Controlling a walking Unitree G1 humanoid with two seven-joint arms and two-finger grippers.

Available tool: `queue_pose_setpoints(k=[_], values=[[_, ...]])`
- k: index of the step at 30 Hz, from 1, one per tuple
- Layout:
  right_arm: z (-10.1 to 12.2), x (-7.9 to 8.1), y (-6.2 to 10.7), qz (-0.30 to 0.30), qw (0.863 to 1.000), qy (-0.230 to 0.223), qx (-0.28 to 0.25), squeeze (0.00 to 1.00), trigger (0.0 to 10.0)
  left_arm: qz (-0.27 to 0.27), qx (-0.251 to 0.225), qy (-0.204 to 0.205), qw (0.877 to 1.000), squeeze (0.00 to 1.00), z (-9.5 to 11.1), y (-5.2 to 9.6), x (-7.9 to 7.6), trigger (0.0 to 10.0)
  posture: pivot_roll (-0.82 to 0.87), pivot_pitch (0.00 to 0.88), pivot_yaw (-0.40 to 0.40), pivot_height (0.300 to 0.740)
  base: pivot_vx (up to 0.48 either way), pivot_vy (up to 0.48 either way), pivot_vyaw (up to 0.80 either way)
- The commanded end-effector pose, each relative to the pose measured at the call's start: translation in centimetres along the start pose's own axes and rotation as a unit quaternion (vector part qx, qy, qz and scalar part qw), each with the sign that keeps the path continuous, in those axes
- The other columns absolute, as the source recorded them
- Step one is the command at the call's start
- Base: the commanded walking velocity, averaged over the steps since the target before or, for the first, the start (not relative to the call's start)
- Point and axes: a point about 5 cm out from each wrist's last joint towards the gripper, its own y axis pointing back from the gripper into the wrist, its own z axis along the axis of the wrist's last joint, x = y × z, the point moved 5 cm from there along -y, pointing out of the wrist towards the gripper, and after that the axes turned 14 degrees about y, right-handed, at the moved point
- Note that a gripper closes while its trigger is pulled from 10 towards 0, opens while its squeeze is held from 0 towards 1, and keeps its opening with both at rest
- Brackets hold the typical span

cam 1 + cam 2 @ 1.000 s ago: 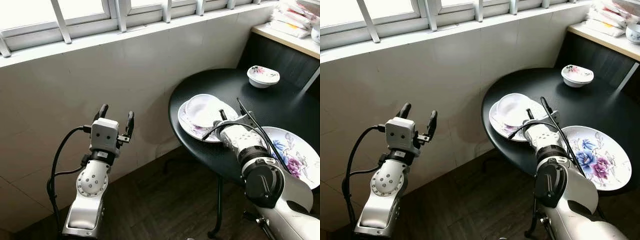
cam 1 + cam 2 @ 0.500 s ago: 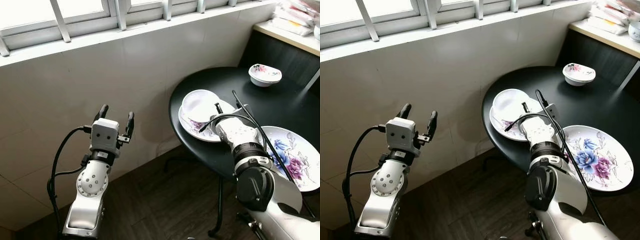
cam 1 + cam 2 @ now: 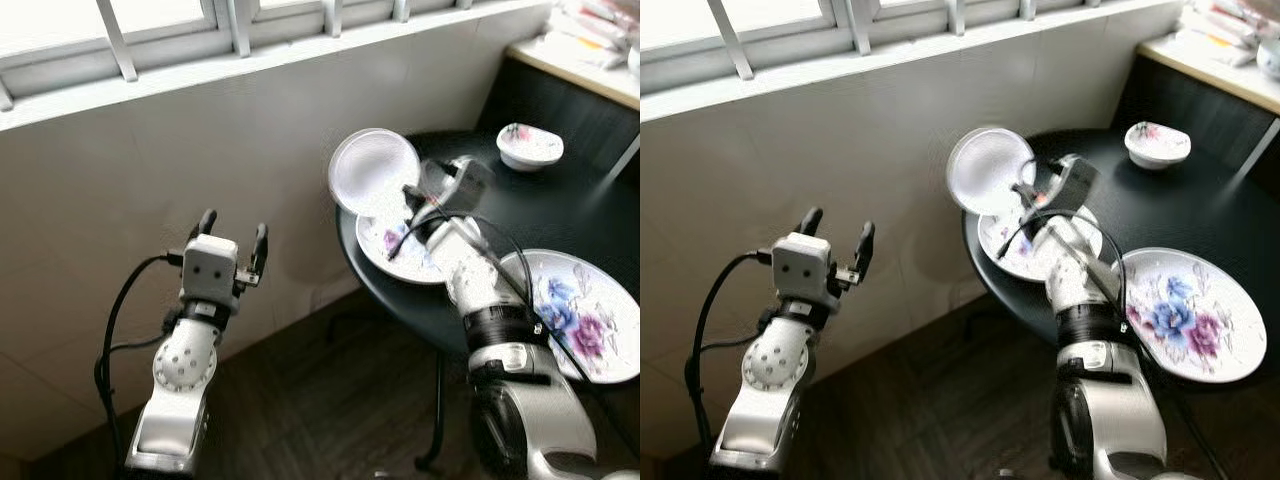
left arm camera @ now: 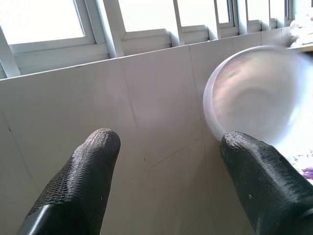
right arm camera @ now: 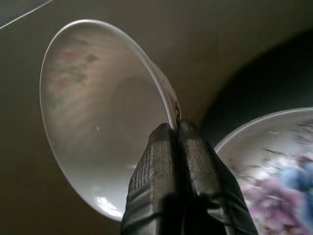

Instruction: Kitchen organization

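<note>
Head views: right gripper (image 3: 408, 190) pinching white bowl (image 3: 373, 171) by its rim, lifted clear above small floral plate (image 3: 405, 245) on round black table (image 3: 560, 215).

Left wrist view: left gripper (image 4: 171, 171) idle, fingers spread.

Right wrist view: fingers (image 5: 164, 166) clamped on rim. Mid-carry; probably needs a landing spot next.

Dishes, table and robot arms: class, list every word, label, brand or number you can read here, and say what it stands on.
None can be read. The white bowl in the right gripper, the plates and the small bowl carry only flower patterns; the stacked packets are too blurred.
</note>
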Motion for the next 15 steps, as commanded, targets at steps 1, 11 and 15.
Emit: queue_pose_setpoints(k=[1, 11, 15], values=[[0.1, 1.0, 0.4, 0.040, 0.998, 0.043, -0.001, 0.00, 10.0, -0.001, 0.004, -0.002, 1.000, 0.00, -0.1, -0.1, 0.0, 10.0, 0.00, 0.000, -0.026, 0.740, 0.000, 0.000, 0.00], [-0.3, 3.2, 3.0, 0.144, 0.979, 0.142, -0.026, 0.00, 10.0, 0.005, 0.004, 0.002, 1.000, 0.00, -0.1, -0.1, 0.4, 10.0, 0.00, 0.000, -0.023, 0.740, 0.000, 0.000, 0.00], [0.3, 4.1, 3.3, 0.166, 0.973, 0.152, -0.048, 0.00, 10.0, 0.002, 0.010, 0.008, 1.000, 0.00, -0.3, -0.1, 0.4, 10.0, 0.00, 0.000, -0.020, 0.740, 0.000, 0.000, 0.00]])
